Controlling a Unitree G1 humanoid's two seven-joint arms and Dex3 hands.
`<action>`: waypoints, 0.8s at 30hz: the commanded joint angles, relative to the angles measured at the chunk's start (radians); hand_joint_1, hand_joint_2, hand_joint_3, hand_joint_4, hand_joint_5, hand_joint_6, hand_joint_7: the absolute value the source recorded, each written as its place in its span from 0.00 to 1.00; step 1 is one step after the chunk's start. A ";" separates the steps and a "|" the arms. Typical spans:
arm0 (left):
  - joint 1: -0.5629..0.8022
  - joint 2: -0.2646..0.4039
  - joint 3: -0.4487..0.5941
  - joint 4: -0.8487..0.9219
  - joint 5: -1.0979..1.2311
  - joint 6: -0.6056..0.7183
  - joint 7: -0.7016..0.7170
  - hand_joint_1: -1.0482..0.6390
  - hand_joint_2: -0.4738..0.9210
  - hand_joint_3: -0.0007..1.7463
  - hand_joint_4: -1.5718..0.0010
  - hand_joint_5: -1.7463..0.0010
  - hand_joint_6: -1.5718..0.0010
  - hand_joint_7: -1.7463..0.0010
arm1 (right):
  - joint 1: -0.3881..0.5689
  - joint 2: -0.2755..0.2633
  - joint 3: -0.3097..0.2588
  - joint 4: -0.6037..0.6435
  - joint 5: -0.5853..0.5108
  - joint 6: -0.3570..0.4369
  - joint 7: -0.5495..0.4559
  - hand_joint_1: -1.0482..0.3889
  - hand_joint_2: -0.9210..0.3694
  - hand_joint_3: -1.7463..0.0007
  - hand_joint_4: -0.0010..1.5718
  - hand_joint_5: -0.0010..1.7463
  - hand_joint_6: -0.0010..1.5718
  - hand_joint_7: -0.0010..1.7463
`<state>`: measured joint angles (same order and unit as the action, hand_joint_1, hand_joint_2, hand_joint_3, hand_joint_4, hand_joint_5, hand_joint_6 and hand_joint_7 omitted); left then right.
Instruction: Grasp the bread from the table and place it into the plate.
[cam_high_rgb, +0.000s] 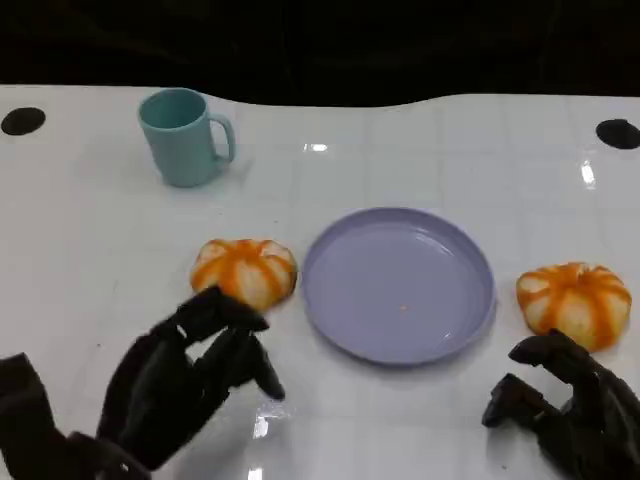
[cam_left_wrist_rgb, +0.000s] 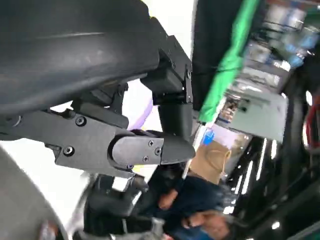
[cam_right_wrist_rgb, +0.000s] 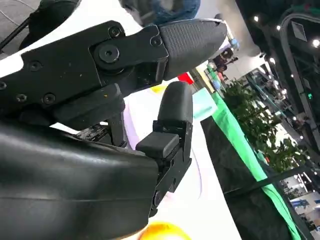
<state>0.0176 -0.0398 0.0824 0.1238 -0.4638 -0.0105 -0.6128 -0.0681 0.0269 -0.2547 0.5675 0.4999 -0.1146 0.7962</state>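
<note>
While both hands hover low at the near edge of the white bench (cam_high_rgb: 90, 260), the left hand (cam_high_rgb: 185, 375) is empty with fingers nearly closed, its fingertips just short of the left bread (cam_high_rgb: 246, 270). The right hand (cam_high_rgb: 570, 405) holds nothing, fingers loosely curled and apart, just in front of the right bread (cam_high_rgb: 575, 302). Between the two orange-striped buns lies the lilac plate (cam_high_rgb: 340, 320), bare. Farther back to the left stands a teal mug (cam_high_rgb: 184, 137), upright.

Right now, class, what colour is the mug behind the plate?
The mug is teal, a pale blue-green. It shows best in the head view.
</note>
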 joint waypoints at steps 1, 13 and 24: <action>-0.026 0.033 -0.012 0.016 0.091 -0.120 0.011 0.27 1.00 0.15 0.61 0.34 0.57 0.75 | -0.014 -0.008 0.001 -0.006 0.002 0.000 -0.005 0.36 0.00 0.89 0.43 0.85 0.37 0.69; -0.148 0.229 -0.067 0.028 0.584 -0.428 0.199 0.27 0.99 0.07 0.80 0.59 0.68 0.96 | -0.017 -0.015 0.003 -0.003 -0.001 0.000 0.003 0.36 0.00 0.87 0.42 0.85 0.36 0.67; -0.282 0.431 -0.191 -0.025 1.150 -0.419 0.454 0.27 0.97 0.00 0.98 0.75 0.80 1.00 | 0.006 -0.008 0.004 -0.039 0.001 0.020 -0.021 0.37 0.00 0.88 0.42 0.86 0.36 0.68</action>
<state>-0.2497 0.3554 -0.0743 0.1167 0.6270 -0.4742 -0.1575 -0.0741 0.0312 -0.2507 0.5449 0.4995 -0.0981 0.7814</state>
